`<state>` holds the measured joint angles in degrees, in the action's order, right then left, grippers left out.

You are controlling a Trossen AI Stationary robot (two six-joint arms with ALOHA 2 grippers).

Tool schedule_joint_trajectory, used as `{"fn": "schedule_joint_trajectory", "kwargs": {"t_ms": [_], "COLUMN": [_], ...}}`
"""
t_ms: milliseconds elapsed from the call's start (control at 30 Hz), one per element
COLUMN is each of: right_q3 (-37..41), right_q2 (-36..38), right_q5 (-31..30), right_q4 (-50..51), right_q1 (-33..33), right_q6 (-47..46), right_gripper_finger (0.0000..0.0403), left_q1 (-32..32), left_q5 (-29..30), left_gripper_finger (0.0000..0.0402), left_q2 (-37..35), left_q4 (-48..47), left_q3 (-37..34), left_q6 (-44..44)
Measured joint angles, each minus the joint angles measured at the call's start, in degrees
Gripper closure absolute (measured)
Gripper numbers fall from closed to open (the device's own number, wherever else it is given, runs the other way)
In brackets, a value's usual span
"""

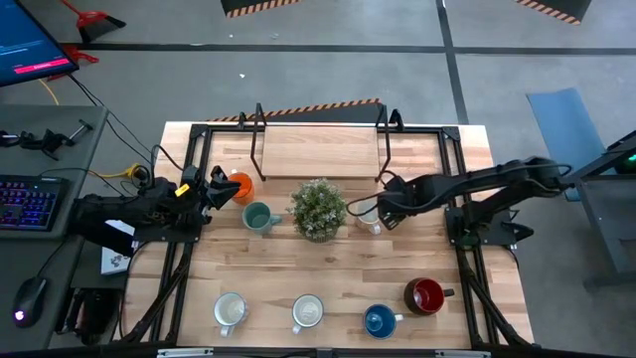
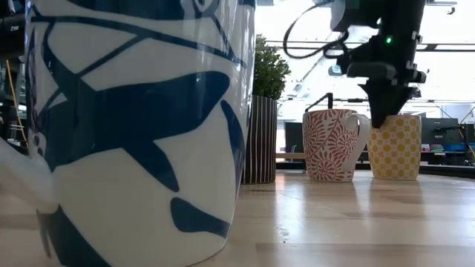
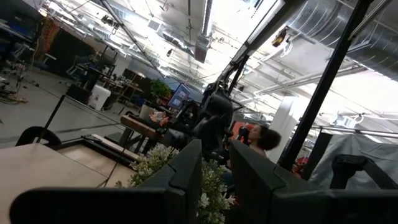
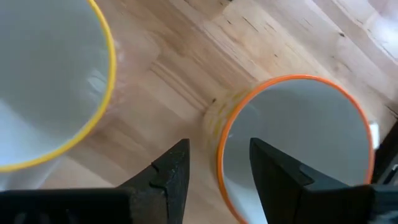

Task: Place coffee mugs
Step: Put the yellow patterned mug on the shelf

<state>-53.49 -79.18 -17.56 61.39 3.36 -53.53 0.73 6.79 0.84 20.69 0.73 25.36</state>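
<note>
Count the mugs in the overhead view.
7: orange, teal left of plant; white right of it; two white, blue, dark red in front. Another may hide under the right gripper.

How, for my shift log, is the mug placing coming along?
Looks done: teal mug stands beside the plant. In hand: right claw, open, straddles the rim of a white mug on the plant's other side; left claw sits by the orange mug. Probably left: front white mugs, blue mug, dark red mug along the near edge.
</note>
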Motion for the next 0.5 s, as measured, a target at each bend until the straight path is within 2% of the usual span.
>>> {"fn": "schedule_joint_trajectory", "kwargs": {"t_ms": [233,500], "right_q3": [0.00,0.00], "right_q2": [-6.09,-7.71], "right_q5": [1.33,1.50], "right_q4": [0.00,0.08], "right_q1": [0.00,0.00], "right_q6": [0.01,-0.43], "right_gripper_finger": [0.0256,0.0257], "left_q1": [0.00,-0.02], "left_q5": [0.01,0.02], "left_gripper_finger": [0.0326,0.0326], "left_q2": [0.00,0.00], "left_q4": [-0.04,-0.11], "left_q3": [0.00,0.00], "left_q6": [0.00,0.00]}}
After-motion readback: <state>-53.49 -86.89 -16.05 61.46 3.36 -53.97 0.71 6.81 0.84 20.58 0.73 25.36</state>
